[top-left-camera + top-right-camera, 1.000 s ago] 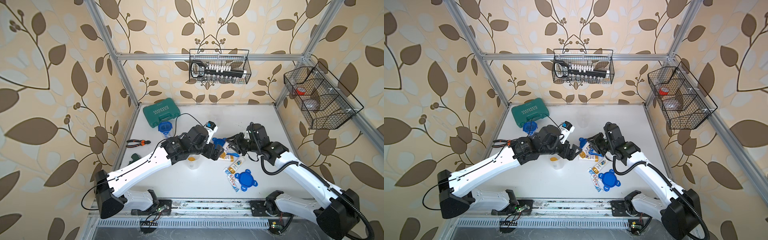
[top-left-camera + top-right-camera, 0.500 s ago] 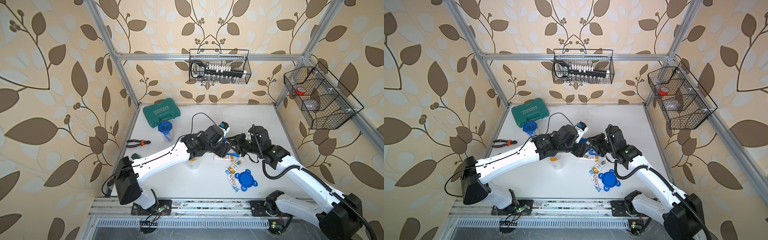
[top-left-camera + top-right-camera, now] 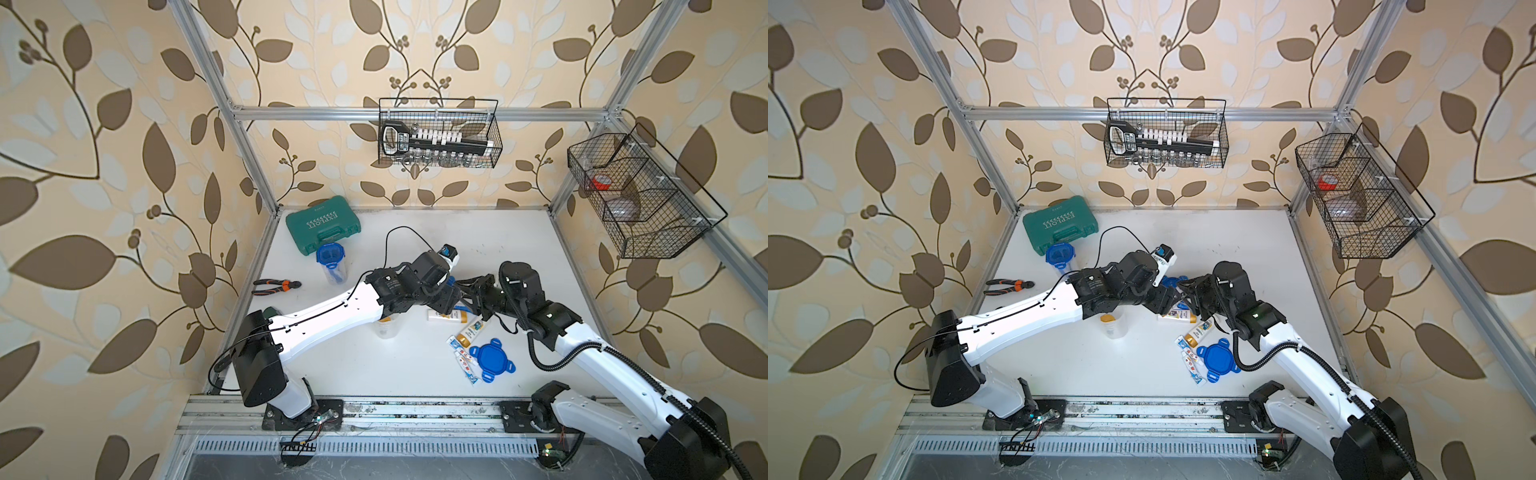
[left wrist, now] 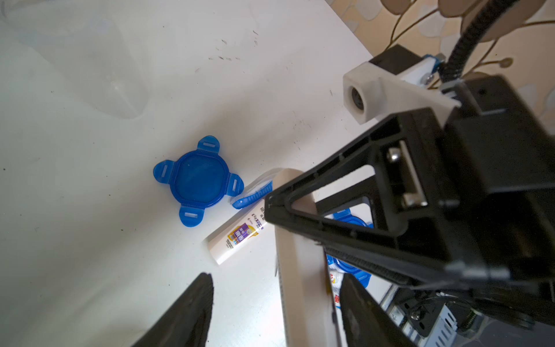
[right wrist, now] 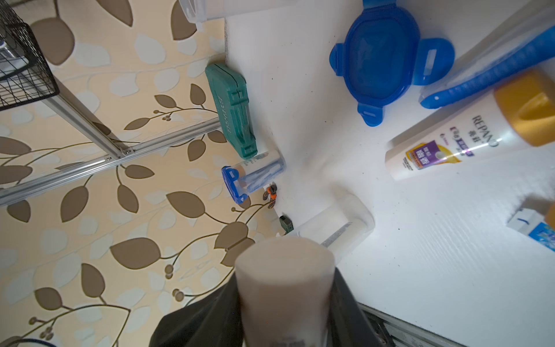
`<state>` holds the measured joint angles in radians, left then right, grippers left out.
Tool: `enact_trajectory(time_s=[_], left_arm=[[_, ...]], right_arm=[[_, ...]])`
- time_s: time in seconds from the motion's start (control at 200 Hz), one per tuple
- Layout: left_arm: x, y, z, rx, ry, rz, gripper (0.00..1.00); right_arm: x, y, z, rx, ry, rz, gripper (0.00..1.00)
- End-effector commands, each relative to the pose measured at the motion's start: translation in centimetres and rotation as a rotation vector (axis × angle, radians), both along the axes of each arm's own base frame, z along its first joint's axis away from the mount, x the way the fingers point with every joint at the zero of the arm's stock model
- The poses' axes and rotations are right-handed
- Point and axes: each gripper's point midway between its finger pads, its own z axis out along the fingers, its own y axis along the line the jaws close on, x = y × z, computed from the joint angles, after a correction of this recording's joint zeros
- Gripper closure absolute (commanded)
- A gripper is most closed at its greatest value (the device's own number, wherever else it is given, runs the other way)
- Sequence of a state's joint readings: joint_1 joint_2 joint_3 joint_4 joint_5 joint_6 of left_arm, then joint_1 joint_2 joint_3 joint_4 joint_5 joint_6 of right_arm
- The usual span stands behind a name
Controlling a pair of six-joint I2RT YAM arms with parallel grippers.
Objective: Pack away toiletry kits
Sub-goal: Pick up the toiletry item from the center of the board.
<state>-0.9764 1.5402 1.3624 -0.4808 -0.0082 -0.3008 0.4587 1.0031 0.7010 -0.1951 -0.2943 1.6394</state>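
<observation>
Right gripper (image 5: 283, 303) is clamped on a white bottle (image 5: 285, 270) and holds it clear of the table (image 3: 374, 365). Left gripper (image 4: 276, 281) faces it tip to tip. Its jaws are spread, with one finger on each side of that bottle. There's a visible gap on one side, so it has no grip. Can't tell whether the other finger touches.

Below the two grippers:
- REPANO bottle (image 5: 435, 147), gold cap, lying on its side with the label up
- blue toothbrush (image 5: 495, 72) in a clear wrapper, lying alongside that bottle
- blue four-tab lid (image 4: 196, 180), loose, just beside the brush's end

From the grippers toward the right arm's base:
- small gold-capped bottle (image 3: 471, 330), lying flat
- toothpaste tubes (image 3: 464, 361)
- second lid (image 3: 490, 360), just beside the tubes

Under the left forearm, near the left gripper, an open clear jar (image 3: 1113, 326) stands upright with a gold cap showing inside.

Well behind the left gripper, a lidded jar (image 3: 331, 268) with blue contents stands just beside the green tool case (image 3: 323, 224). Pliers (image 3: 276, 286) lie well apart from both grippers, on the far side of the left arm.
</observation>
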Motion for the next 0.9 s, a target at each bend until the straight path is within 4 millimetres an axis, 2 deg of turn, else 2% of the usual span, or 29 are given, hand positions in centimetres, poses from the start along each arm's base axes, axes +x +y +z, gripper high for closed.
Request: enact_trajectory(time_s=[0.0, 0.09, 0.22, 0.35, 0.39, 0.45, 0.56, 0.895], left_arm=[[-0.8, -0.2, 0.4, -0.019, -0.008, -0.014, 0.28], [-1.3, -0.2, 0.1, -0.014, -0.002, -0.019, 0.28], [-1.7, -0.2, -0.3, -0.011, 0.008, -0.022, 0.38], [-1.5, -0.1, 0.2, -0.017, -0.003, -0.015, 0.58], [-1.6, -0.2, 0.2, -0.015, -0.001, -0.022, 0.60], [-1.7, -0.3, 0.2, -0.017, 0.004, -0.026, 0.60], [-1.8, -0.3, 0.2, -0.024, 0.006, -0.026, 0.48], [-1.9, -0.3, 1.2, -0.053, -0.008, -0.033, 0.47]], right_arm=[[0.5, -0.3, 1.0, 0.078, -0.005, -0.068, 0.93], [0.5, -0.2, 1.1, 0.089, -0.006, -0.069, 0.93], [0.5, -0.1, 1.3, 0.098, -0.011, -0.068, 0.94], [0.4, -0.1, 1.3, 0.084, -0.009, -0.056, 0.93], [0.3, -0.1, 1.1, 0.080, -0.005, -0.055, 0.93], [0.2, -0.2, 1.0, 0.081, -0.002, -0.055, 0.93], [0.0, -0.3, 0.9, 0.075, 0.001, -0.054, 0.93], [-0.2, -0.3, 0.5, 0.062, 0.009, -0.044, 0.93]])
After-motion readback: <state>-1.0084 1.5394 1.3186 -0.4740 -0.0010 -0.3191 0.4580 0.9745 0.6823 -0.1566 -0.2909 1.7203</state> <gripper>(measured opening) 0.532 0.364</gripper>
